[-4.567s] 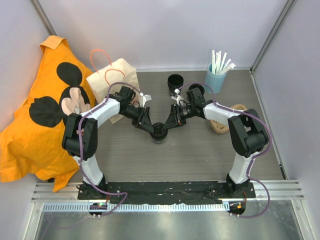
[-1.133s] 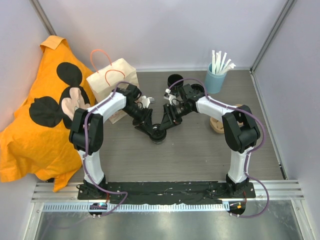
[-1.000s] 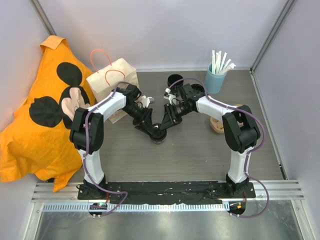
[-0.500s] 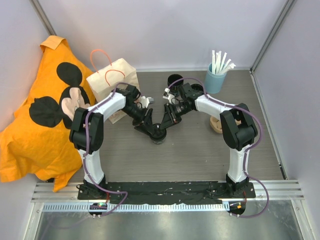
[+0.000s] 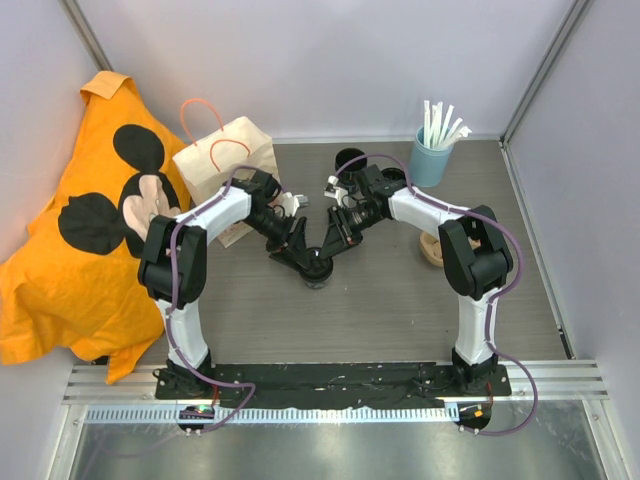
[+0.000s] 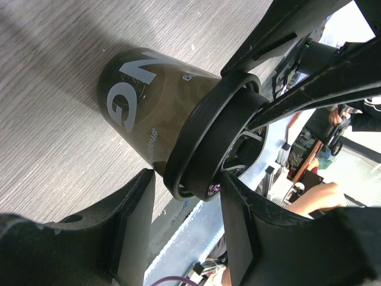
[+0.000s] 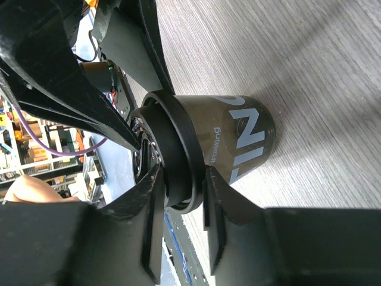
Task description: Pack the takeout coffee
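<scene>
Left tool (image 5: 303, 252) and right tool (image 5: 331, 250) meet over one cup (image 5: 318, 272) in the middle of the tabletop (image 5: 380, 310), the two arms reaching in from either side so that they form a V in the top view.

The right tool (image 7: 181, 173) is closed on the cup (image 7: 238, 143). In the right wrist view its two fingers (image 7: 152, 220) press the black rim from opposite sides.

The left tool (image 6: 189, 177) stands part open around the same rim. In the left wrist view one of its fingers (image 6: 134, 220) sits just beside the rim with a sliver of gap, the other lies close along the far side, and it does not clamp the cup (image 6: 149, 101).

The cup is dark and slightly see-through, with white lettering on its wall and a thick black rim. Its base looks to be down on the wood-grain tabletop, with its shadow beside it.

A paper bag (image 5: 225, 160) with orange handles stands at the back left, just behind the left arm and well apart from the cup. An orange cloth (image 5: 80, 230) printed with a cartoon mouse is heaped against the left wall. A second black cup (image 5: 350, 160) sits at the back, near the right arm's wrist. The blue straw cup (image 5: 432, 160) is at the back right. The tan tray (image 5: 435, 250) lies on the right, partly hidden by the right arm.
</scene>
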